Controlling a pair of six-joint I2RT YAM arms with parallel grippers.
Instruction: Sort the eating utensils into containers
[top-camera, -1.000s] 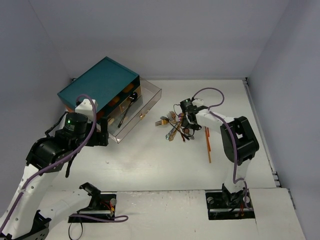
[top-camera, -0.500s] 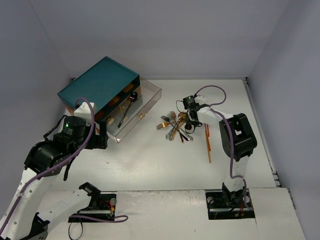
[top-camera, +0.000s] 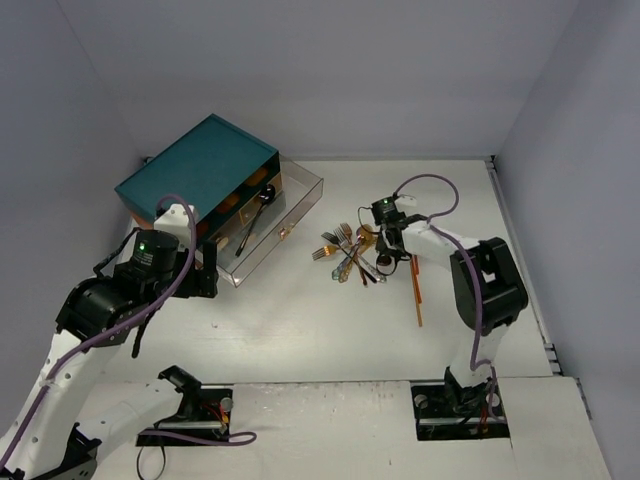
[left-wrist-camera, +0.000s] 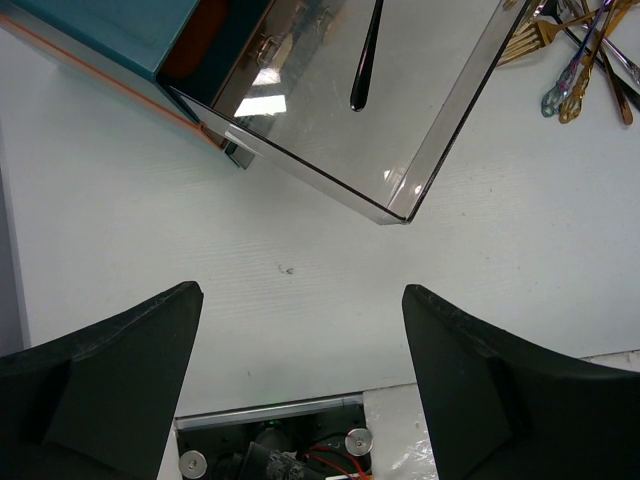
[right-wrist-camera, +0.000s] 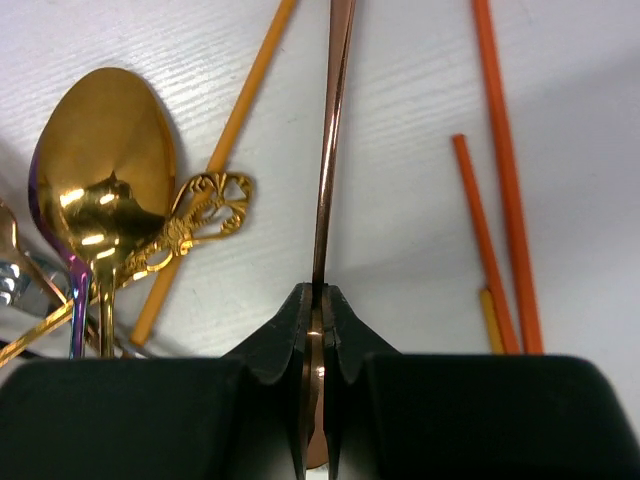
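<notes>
A pile of eating utensils (top-camera: 350, 255), forks and spoons, lies right of centre on the table. My right gripper (top-camera: 388, 243) sits at the pile's right edge, low on the table. In the right wrist view it (right-wrist-camera: 318, 300) is shut on a thin coppery utensil (right-wrist-camera: 332, 150) seen edge-on. A gold spoon (right-wrist-camera: 100, 170) and orange chopsticks (right-wrist-camera: 500, 150) lie on either side. The teal chest (top-camera: 195, 170) has one clear drawer (top-camera: 300, 195) pulled out, with a dark spoon (left-wrist-camera: 366, 60) in it. My left gripper (left-wrist-camera: 300, 292) hovers open and holds nothing, just in front of that drawer.
Two orange chopsticks (top-camera: 416, 290) lie apart from the pile, toward the right arm's side. The drawer's clear corner (left-wrist-camera: 400, 210) juts toward my left gripper. Grey walls close in the table on three sides. The arm bases (top-camera: 460, 405) stand at the near edge.
My right gripper has closed on the coppery utensil and shifted slightly right at the pile's edge. The left arm has drifted a little; its gripper stays open.
</notes>
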